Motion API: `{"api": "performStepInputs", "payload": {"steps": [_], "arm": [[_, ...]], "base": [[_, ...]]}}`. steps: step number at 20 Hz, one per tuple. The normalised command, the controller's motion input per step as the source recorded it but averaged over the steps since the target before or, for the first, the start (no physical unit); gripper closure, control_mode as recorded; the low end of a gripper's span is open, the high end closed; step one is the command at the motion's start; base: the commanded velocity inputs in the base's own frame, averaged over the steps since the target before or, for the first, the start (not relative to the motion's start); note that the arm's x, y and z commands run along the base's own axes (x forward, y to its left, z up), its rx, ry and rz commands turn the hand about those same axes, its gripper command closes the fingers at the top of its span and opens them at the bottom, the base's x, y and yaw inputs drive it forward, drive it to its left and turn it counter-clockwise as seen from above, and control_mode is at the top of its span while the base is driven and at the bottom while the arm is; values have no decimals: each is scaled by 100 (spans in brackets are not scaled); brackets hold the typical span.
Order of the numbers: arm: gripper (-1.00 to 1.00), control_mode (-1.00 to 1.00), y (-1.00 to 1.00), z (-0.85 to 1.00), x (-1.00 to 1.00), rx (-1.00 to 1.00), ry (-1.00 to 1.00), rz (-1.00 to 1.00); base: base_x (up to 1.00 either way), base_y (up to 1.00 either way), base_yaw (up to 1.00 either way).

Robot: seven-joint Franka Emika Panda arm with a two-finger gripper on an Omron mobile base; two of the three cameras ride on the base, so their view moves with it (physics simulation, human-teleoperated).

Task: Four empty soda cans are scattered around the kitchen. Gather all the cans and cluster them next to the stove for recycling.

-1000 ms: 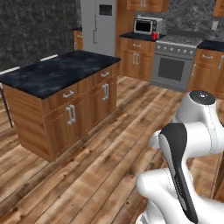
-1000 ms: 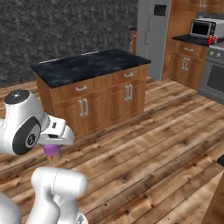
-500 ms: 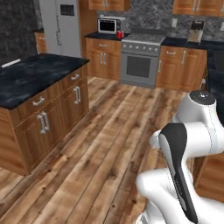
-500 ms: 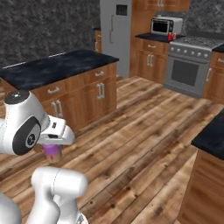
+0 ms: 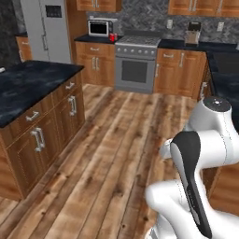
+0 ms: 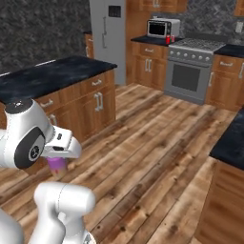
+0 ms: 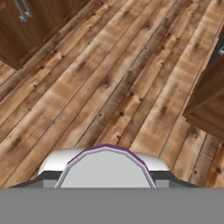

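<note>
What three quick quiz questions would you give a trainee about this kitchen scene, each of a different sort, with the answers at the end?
1. True or false: the stove has wooden cabinets on both sides.
2. What is in the gripper? A) a purple soda can B) a red mug C) nothing
3. What colour is the can on the counter between the stove and the toaster oven?

Key: 1 true; 2 A; 3 red.
</note>
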Motion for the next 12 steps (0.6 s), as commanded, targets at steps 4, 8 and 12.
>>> {"api": "performStepInputs", "payload": {"steps": [4, 8, 12], "arm": [[100, 100, 0, 0, 0, 0, 0, 0], [100, 100, 0, 0, 0, 0, 0, 0], [100, 100, 0, 0, 0, 0, 0, 0]], "base": [[52, 48, -20], [53, 42, -19], [51, 34, -18]]}}
